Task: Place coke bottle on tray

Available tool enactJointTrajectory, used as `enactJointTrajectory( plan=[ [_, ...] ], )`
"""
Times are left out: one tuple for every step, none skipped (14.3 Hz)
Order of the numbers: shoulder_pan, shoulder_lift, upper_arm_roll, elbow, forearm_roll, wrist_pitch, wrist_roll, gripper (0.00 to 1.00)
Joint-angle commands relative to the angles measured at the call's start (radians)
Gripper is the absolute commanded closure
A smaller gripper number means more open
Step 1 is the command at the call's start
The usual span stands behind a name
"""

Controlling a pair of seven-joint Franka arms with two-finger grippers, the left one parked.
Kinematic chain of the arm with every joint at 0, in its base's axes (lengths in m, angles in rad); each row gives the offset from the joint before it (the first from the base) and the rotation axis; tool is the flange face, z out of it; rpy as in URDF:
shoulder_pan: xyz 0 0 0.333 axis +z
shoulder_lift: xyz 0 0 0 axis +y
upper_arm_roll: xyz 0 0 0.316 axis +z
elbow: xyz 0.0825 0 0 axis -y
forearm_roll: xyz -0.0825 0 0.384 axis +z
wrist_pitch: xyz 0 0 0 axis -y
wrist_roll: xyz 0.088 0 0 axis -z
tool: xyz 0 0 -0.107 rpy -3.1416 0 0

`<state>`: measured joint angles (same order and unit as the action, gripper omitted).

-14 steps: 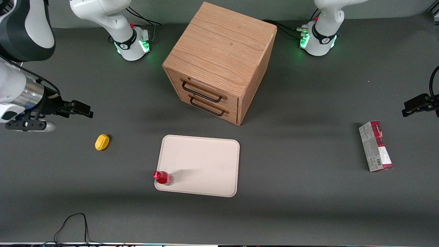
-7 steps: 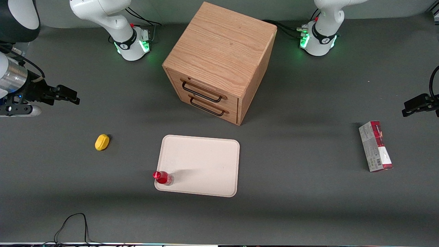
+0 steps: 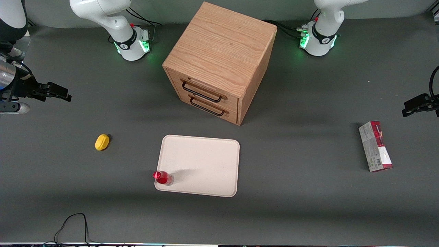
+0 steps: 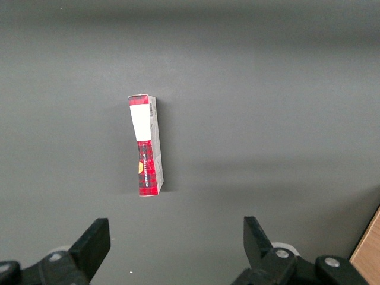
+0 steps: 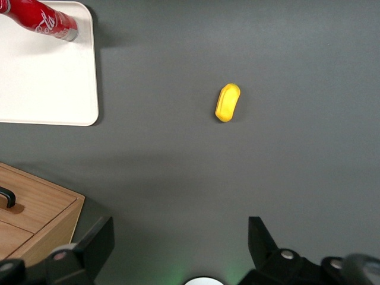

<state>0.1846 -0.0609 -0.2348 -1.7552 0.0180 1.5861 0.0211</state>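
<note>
On the tray (image 3: 202, 164), at its near-left corner in the front view, the coke bottle (image 3: 163, 177) stands upright, cap up; the gripper (image 3: 61, 93) hangs wide open, empty, well apart.

Upright red coke bottle (image 3: 163, 177) on cream tray (image 3: 202, 164), at its camera-near corner

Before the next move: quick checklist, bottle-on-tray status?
1. Coke bottle on tray: ok, standing upright at the tray's corner nearest the front camera, working arm's side.
2. Bottle fully inside the rim: cannot tell.
3. Gripper released: ok, fingers spread, nothing held.
4. Gripper clear of tray: ok, well off toward the working arm's end.
5. Lemon-shaped object off the tray: ok.
6. Cabinet drawers shut: ok.
</note>
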Motion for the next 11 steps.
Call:
enactJointTrajectory(
  plan=[
    [-0.135, 0.006, 0.153, 0.049, -0.007, -0.023, -0.017, 0.0],
    [-0.137, 0.021, 0.16, 0.063, -0.007, -0.026, -0.015, 0.0],
    [-0.137, 0.026, 0.16, 0.075, -0.003, -0.028, -0.015, 0.0],
    [-0.134, 0.033, 0.161, 0.08, -0.001, -0.035, -0.012, 0.0],
    [-0.129, 0.038, 0.163, 0.085, -0.003, -0.035, -0.01, 0.0],
    [-0.129, 0.041, 0.169, 0.092, -0.007, -0.034, -0.009, 0.0],
    [-0.132, 0.041, 0.173, 0.095, -0.004, -0.034, 0.0, 0.0],
    [-0.134, 0.046, 0.173, 0.098, -0.001, -0.026, 0.0, 0.0],
    [-0.132, 0.052, 0.173, 0.112, -0.001, -0.025, 0.0, 0.0],
    [-0.132, 0.073, 0.173, 0.149, -0.003, -0.031, 0.0, 0.0],
    [-0.131, 0.085, 0.173, 0.166, -0.003, -0.037, 0.003, 0.0]
  ],
)
